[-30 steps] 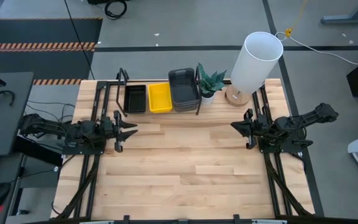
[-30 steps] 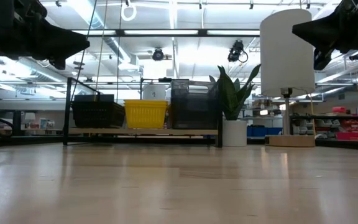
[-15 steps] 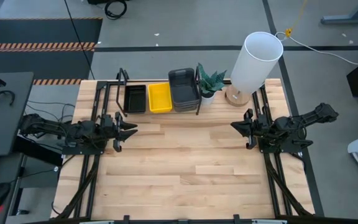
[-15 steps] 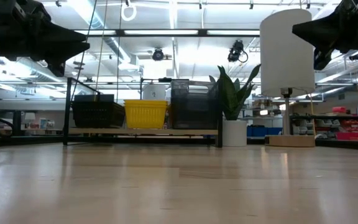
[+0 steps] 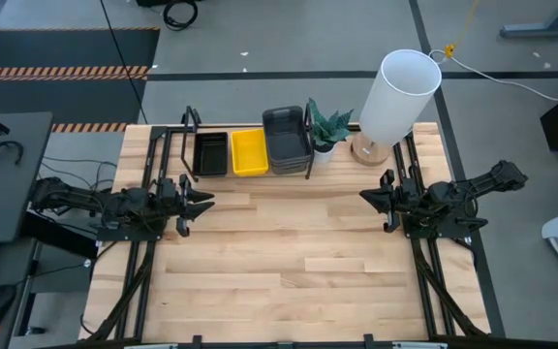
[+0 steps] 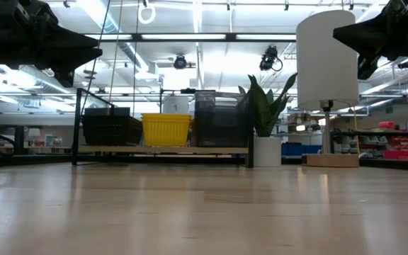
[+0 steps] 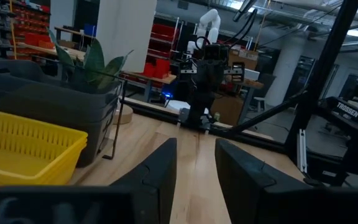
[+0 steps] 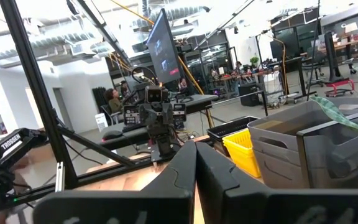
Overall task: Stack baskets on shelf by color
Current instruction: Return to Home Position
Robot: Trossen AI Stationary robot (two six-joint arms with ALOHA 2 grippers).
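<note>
Because the fingers (image 7: 159, 169) of the left gripper (image 5: 201, 202) stand a little apart with nothing between them, and the fingers (image 8: 180, 171) of the right gripper (image 5: 368, 198) lie together, neither arm has anything to drop. The left gripper hangs above the left side of the table (image 5: 289, 271) and the right gripper above its right side, both pointing inward and well apart.

On the shelf (image 6: 222, 149) along the far edge sit the black baskets (image 5: 210, 153), the yellow baskets (image 5: 250, 151) and the grey baskets (image 5: 287, 138), left to right, close together. The sorting looks finished.

To fold home well, each arm should, I judge, pull back along its own side, high above the wood. Neither should swing toward the shelf's end loops, the plant (image 5: 327, 127) or the lamp (image 5: 396, 94).
</note>
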